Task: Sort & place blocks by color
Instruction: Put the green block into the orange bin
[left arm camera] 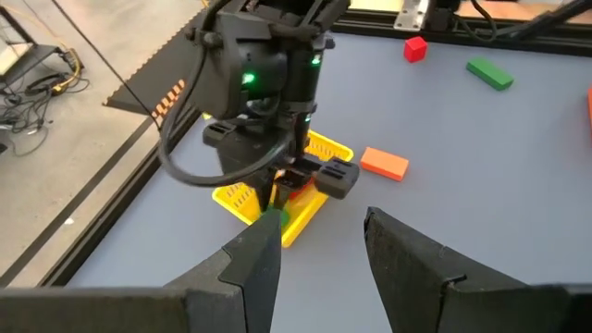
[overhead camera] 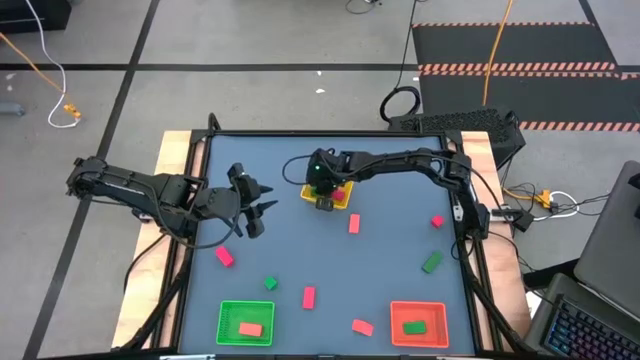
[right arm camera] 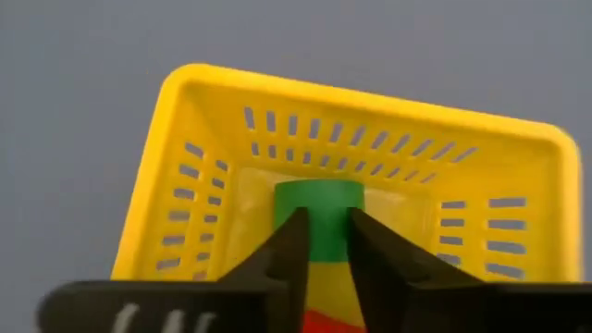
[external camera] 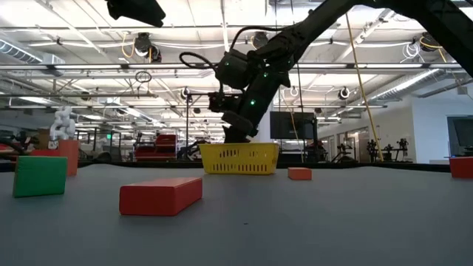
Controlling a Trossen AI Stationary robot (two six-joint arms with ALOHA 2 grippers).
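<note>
We judge sorting barely begun: our right hand [right arm camera: 322, 242], fingers nearly together, hangs over the yellow basket [overhead camera: 343, 200] holding a green block [right arm camera: 319, 217], while most blocks [overhead camera: 309, 296] still lie scattered toward six o'clock on the counter [overhead camera: 390, 255].

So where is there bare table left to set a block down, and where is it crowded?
Bare: the mat between the yellow basket and the green basket, bordered by a salmon block and a pink block. Crowded: the yellow basket, where the right gripper hangs over a green block, with the left gripper beside it.
</note>
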